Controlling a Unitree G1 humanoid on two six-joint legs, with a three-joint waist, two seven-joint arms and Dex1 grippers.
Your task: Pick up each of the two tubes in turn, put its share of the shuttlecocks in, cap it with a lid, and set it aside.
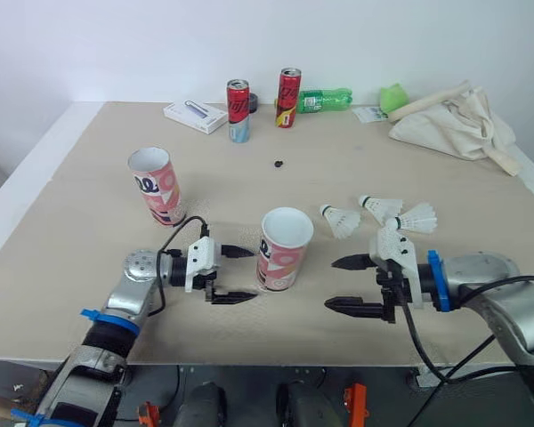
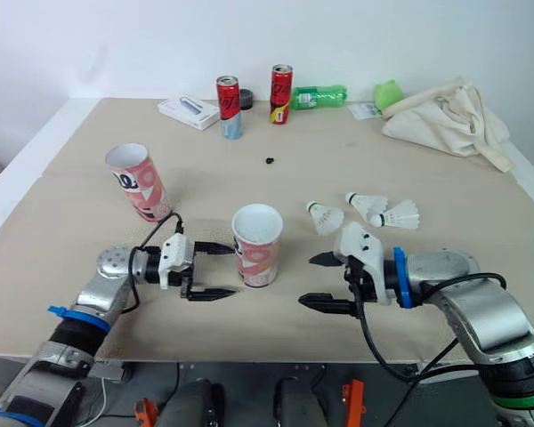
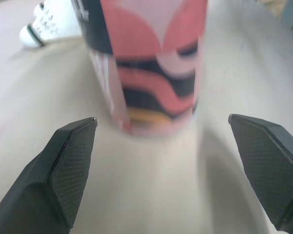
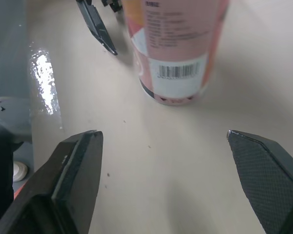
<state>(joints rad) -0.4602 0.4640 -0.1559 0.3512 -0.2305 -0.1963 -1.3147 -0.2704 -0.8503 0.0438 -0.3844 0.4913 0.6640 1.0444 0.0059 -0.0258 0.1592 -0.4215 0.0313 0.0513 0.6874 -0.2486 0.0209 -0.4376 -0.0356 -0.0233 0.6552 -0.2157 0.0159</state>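
Note:
Two pink patterned tubes stand upright with open tops: one in the middle of the table, the other further back on the left. Three white shuttlecocks lie to the right of the middle tube. My left gripper is open just left of the middle tube, its fingers pointing at the tube's base. On the tube's right side my right gripper is open too, a short gap away, facing the tube. Neither gripper touches anything.
Along the far edge stand two drink cans, a white box, a green bottle and a beige cloth bag. A small black item lies mid-table. The table's front edge runs just below both grippers.

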